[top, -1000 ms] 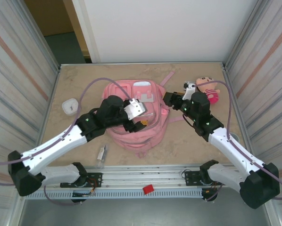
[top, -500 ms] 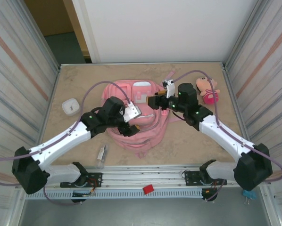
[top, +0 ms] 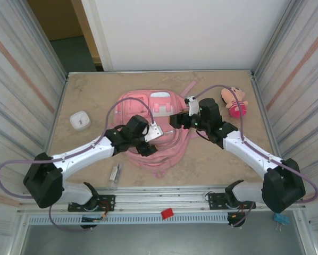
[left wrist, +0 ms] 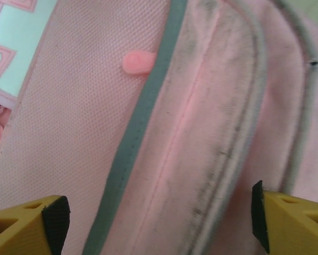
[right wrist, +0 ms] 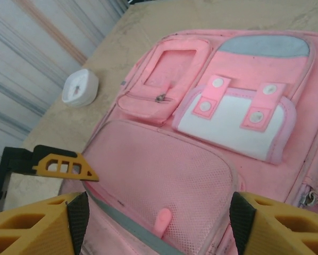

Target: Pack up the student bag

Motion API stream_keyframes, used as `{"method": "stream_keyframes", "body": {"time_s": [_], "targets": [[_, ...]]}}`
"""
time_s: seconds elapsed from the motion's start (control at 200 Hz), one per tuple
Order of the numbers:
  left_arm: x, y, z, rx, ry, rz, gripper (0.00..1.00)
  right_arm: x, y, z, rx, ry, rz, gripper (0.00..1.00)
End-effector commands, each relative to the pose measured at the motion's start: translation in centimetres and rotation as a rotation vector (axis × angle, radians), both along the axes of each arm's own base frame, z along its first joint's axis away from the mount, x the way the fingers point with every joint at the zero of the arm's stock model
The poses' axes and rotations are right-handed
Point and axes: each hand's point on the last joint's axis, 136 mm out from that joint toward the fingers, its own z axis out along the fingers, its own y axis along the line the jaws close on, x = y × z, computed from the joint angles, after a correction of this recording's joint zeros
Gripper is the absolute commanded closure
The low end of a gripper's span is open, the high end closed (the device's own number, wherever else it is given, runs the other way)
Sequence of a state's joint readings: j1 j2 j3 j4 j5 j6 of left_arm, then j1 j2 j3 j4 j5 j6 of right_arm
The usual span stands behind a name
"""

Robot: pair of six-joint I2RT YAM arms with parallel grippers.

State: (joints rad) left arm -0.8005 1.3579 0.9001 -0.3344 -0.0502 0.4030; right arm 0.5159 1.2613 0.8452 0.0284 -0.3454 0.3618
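Observation:
The student bag [top: 143,109] lies flat mid-table, a pink backpack with a white flap pocket [right wrist: 233,119] and a mesh front pocket [right wrist: 159,170]. My left gripper [top: 148,147] hovers close over the bag's near part, open, its yellow fingers [left wrist: 28,223] straddling a grey zip band [left wrist: 130,143] below a pink zip pull [left wrist: 137,61]. My right gripper [top: 175,120] is over the bag's right side, also open. A pink zip pull [right wrist: 161,220] shows between its fingers [right wrist: 286,223], and nothing is gripped. The left gripper's yellow finger [right wrist: 63,164] shows in the right wrist view.
A doll in a pink dress [top: 233,102] lies at the back right. A small white container [top: 80,119] sits left of the bag. A small clear tube-like item [top: 115,174] lies near the front edge. Metal walls close both sides.
The right arm swung left from beside the doll to over the bag's right side. The left gripper moved nearer and lower over the bag. Both stayed open.

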Motion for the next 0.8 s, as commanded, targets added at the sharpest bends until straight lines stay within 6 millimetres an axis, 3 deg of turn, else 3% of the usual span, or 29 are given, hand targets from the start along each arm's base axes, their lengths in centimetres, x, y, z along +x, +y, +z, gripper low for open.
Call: {"method": "stream_keyframes", "body": {"time_s": [0.0, 0.11, 0.175, 0.261, 0.301, 0.471, 0.797], "targets": [[2.0, 0.7, -0.1, 0.062, -0.084, 0.054, 0.17, -0.2, 0.2, 0.0, 0.001, 0.01, 0.031, 0.29], [2.3, 0.6, 0.2, 0.059, -0.111, 0.055, 0.39, 0.0, -0.2, -0.3, 0.001, 0.014, 0.035, 0.28], [1.6, 0.0, 0.9, 0.002, -0.108, 0.012, 0.48, 0.0, -0.6, -0.5, 0.009, 0.017, 0.036, 0.28], [0.3, -0.8, 2.1, -0.088, -0.109, -0.05, 0.73, -0.4, -0.7, -0.8, 0.031, 0.026, 0.064, 0.27], [-0.1, -1.0, 2.5, -0.129, -0.117, -0.061, 0.79, -0.6, -0.7, -0.9, 0.045, 0.023, 0.083, 0.26], [-1.1, -0.8, 3.6, -0.275, -0.132, -0.089, 0.85, -0.5, -0.7, -0.8, 0.105, 0.035, 0.11, 0.24], [-1.7, -0.3, 4.5, -0.39, -0.14, -0.108, 0.85, 0.8, 1.3, -2.5, 0.145, 0.094, 0.184, 0.24]]}}
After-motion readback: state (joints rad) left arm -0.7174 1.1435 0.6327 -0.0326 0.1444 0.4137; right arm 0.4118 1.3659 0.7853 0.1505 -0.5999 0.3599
